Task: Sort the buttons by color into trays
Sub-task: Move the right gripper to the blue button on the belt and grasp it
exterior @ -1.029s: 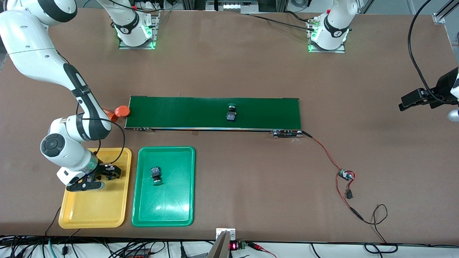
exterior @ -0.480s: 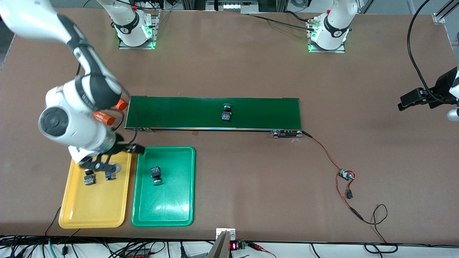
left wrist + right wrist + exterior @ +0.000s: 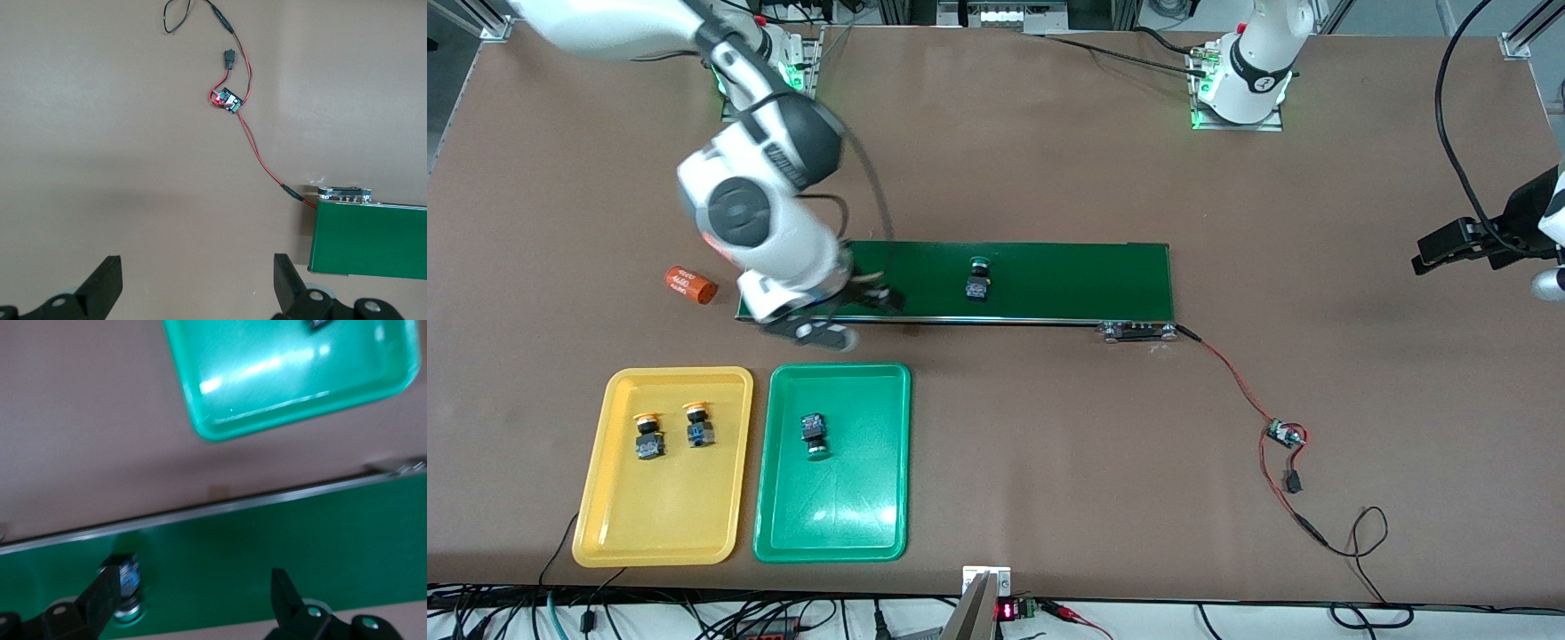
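Two yellow-capped buttons (image 3: 647, 436) (image 3: 698, 428) stand side by side in the yellow tray (image 3: 618, 533). One green button (image 3: 813, 436) lies in the green tray (image 3: 831, 542) (image 3: 293, 380). Another green button (image 3: 977, 281) (image 3: 127, 585) rides on the dark-green belt (image 3: 1067, 280). My right gripper (image 3: 855, 316) (image 3: 195, 593) hangs open and empty over the belt's end toward the right arm, with that button beside one finger in the right wrist view. My left gripper (image 3: 1463, 247) (image 3: 197, 287) waits open over bare table past the belt's other end.
An orange cylinder (image 3: 691, 284) lies on the table off the belt's end toward the right arm. A red-and-black wire with a small circuit board (image 3: 1285, 435) (image 3: 227, 101) runs from the belt's motor end (image 3: 343, 195) toward the front camera.
My right gripper let go of a yellow button in the yellow tray, rose and swung over to the belt. The green button on the belt has drifted toward the right arm's end.
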Available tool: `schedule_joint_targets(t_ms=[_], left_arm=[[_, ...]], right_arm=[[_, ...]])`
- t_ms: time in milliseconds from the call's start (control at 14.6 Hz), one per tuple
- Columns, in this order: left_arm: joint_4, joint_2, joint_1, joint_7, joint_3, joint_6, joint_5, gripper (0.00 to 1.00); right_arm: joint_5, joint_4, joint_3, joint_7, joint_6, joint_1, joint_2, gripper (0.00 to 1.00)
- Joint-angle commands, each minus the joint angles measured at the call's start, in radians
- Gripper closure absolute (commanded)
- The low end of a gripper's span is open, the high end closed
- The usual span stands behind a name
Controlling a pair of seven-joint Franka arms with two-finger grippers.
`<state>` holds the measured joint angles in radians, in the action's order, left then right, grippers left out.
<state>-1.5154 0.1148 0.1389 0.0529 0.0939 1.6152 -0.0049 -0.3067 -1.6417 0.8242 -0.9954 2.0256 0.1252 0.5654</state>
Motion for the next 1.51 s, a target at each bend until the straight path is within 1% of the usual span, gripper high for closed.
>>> schedule_joint_targets(t_ms=[0,206,412,549,686,1029,1097,1166,1303,1372,1440], left_arm=[[0.004,-0.007,0.004,-0.012,-0.003,-0.005,-0.015,0.00],[0.004,-0.007,0.005,-0.012,-0.003,-0.003,-0.014,0.00],[0.004,-0.006,0.007,-0.011,-0.003,-0.003,-0.014,0.00],[0.004,-0.006,0.007,-0.012,-0.005,-0.003,-0.014,0.00],[0.004,-0.006,0.007,-0.012,-0.005,-0.003,-0.014,0.00],[0.004,-0.006,0.007,-0.011,-0.005,-0.003,-0.014,0.00],[0.004,-0.006,0.007,-0.010,-0.005,-0.003,-0.014,0.00],[0.004,-0.006,0.007,-0.010,-0.005,-0.003,-0.014,0.00],[0.004,-0.006,0.007,-0.010,-0.005,-0.003,-0.014,0.00],[0.004,-0.006,0.007,-0.010,-0.005,-0.005,-0.014,0.00],[0.004,-0.006,0.007,-0.011,-0.005,-0.005,-0.014,0.00]], right_arm=[[-0.050,-0.103,-0.007,-0.097,0.103,-0.053,-0.024,0.00],[-0.123,-0.199,-0.010,-0.158,0.212,-0.072,-0.016,0.00],[-0.135,-0.213,-0.014,-0.187,0.231,-0.091,-0.002,0.00],[-0.172,-0.211,-0.036,-0.242,0.269,-0.116,0.022,0.00],[-0.215,-0.207,-0.078,-0.282,0.300,-0.162,0.043,0.00],[-0.218,-0.198,-0.194,-0.293,0.384,-0.252,0.090,0.00],[-0.218,-0.198,-0.210,-0.293,0.396,-0.263,0.094,0.08],[-0.229,-0.196,-0.218,-0.290,0.406,-0.269,0.096,0.26],[-0.245,-0.190,-0.218,-0.285,0.404,-0.266,0.099,0.73],[-0.246,-0.178,-0.218,-0.275,0.401,-0.263,0.099,0.90],[-0.246,-0.161,-0.218,-0.270,0.395,-0.256,0.097,0.98]])
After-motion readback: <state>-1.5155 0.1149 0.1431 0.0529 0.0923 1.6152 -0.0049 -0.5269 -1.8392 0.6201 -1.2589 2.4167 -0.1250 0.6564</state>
